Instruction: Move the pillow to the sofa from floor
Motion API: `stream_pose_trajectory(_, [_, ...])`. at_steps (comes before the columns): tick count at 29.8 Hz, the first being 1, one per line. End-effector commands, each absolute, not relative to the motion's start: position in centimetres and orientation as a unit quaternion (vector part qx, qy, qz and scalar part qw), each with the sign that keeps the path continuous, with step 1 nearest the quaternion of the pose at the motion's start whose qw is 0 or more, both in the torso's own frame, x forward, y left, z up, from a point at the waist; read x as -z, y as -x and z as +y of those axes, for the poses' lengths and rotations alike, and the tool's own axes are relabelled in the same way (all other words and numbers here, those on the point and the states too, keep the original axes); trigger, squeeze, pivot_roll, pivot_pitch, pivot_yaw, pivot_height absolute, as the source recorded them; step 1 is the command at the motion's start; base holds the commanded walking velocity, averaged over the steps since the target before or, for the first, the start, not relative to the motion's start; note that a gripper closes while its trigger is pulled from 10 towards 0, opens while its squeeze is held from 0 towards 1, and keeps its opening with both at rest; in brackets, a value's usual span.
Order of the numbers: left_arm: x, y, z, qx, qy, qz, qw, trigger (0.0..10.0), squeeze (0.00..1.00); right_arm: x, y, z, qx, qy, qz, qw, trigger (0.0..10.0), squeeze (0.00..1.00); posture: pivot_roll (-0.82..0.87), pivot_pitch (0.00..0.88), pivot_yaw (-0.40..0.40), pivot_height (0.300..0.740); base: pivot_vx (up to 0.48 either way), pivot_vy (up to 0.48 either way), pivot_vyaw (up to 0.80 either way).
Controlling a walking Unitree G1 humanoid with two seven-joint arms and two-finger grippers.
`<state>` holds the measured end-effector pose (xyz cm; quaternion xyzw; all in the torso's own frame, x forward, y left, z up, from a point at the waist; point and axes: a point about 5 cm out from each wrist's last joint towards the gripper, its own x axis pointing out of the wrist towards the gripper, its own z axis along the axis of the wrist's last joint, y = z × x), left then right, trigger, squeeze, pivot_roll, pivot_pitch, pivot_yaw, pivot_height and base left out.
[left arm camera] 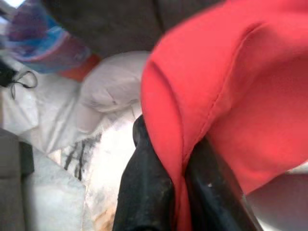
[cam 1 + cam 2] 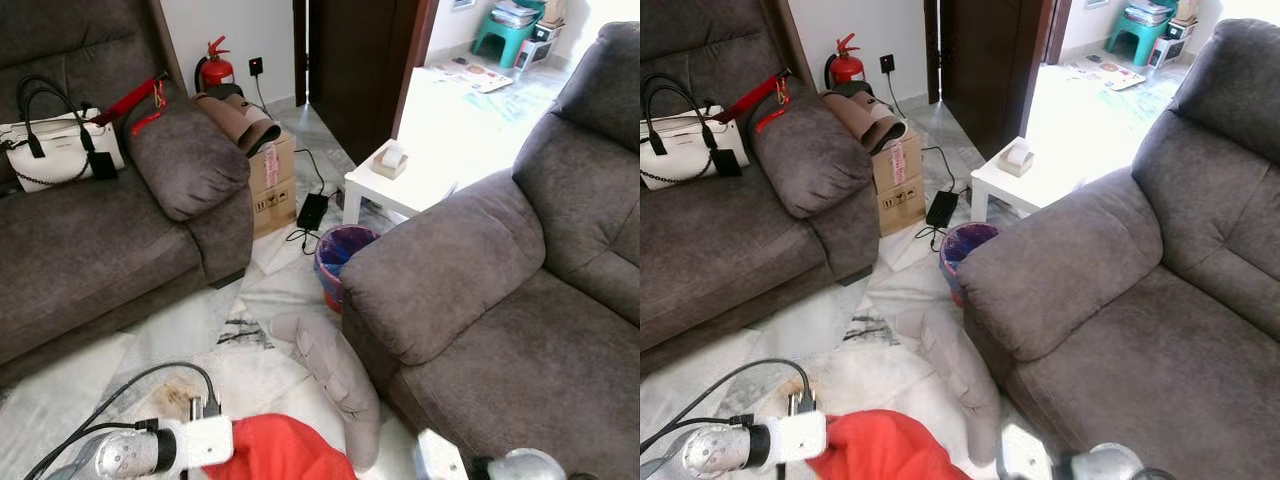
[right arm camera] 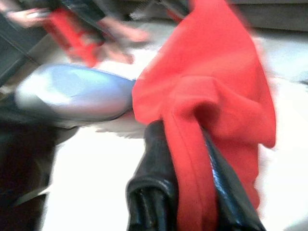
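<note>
We've got the red pillow (image 2: 280, 450) low at the front edge of the head views, off the sofa, hanging over the pale floor covering (image 2: 60, 400) btwn our two arms. Left gripper (image 1: 180, 192) is clenched on a fold of its red fabric, one black finger (image 1: 144, 187) each side of the pinch; right gripper (image 3: 185, 187) likewise grasps a bunched red fold, its fingers (image 3: 154, 163) pressed vs the cloth. Our left arm (image 2: 130, 452), silver w/ a white wrist block, sits just beside the pillow's left edge; right arm (image 2: 510, 467) shows at the bottom by the right sofa's base. Just past the pillow a grey plush toy (image 2: 335, 375) lies on the floor, leaning vs the right sofa (image 2: 500, 300) below its armrest. Behind the toy, a purple bin (image 2: 340, 255) stands near that armrest, w/ a black power adapter (image 2: 311, 211) and cable on the floor beside it. Further back: a white side table (image 2: 400, 190) w/ a small box on it, a cardboard box (image 2: 272, 185) by the left sofa (image 2: 90, 250), a red fire extinguisher (image 2: 215, 68) at the wall. On the left sofa rests a white handbag (image 2: 55, 148) w/ black handles, next to the armrest.
</note>
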<state>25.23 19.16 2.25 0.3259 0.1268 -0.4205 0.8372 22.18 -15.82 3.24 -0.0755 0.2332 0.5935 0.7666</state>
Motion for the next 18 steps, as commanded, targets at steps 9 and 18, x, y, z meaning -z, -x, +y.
stream_pose_trajectory(9, [-5.9,-27.3,18.7,0.158,-0.090,0.033,0.983,10.0,0.00,-3.1,-25.1,-17.0,-0.364,-0.003,0.163,0.917,10.0,0.00,0.06,0.151,0.005,0.740,0.000,0.000,0.00])
stream_pose_trajectory(18, [-5.8,-27.4,16.5,0.123,-0.064,0.029,0.990,10.0,0.00,-4.1,-26.8,-15.5,-0.237,-0.141,0.097,0.956,10.0,0.00,0.06,0.149,-0.004,0.740,0.000,0.000,0.00])
